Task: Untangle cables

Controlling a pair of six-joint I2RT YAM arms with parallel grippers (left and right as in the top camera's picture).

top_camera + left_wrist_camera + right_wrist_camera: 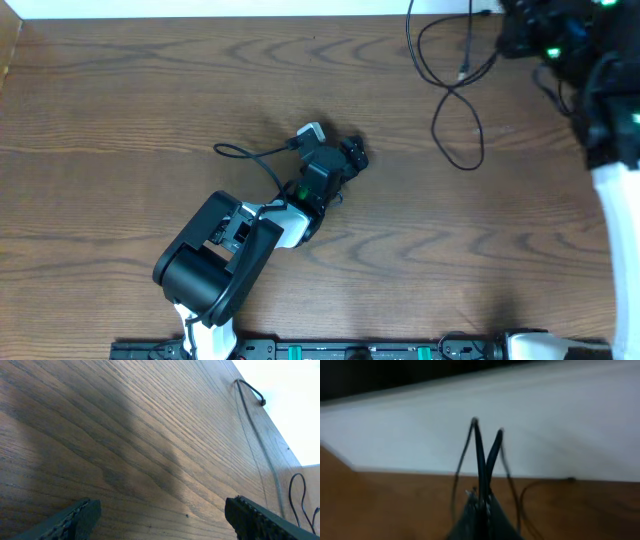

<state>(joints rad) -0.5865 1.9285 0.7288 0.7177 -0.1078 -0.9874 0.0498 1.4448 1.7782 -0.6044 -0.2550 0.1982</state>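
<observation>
Left arm (215,265): I reach forward and rightward from my base. Left gripper (162,505): angled downward, jaws spread wide, nothing between them. Right arm (612,215): extended far forward. Right gripper (480,505): clamped tight on the cables (480,452).

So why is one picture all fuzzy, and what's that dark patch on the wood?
Right wrist view: blurry all over, so the black cables pinched in the right hand look smeared. Left wrist view: sharp, with a broad soft shadow across the table and a washed-out white corner at top right. Overhead view: clear and evenly lit.
</observation>
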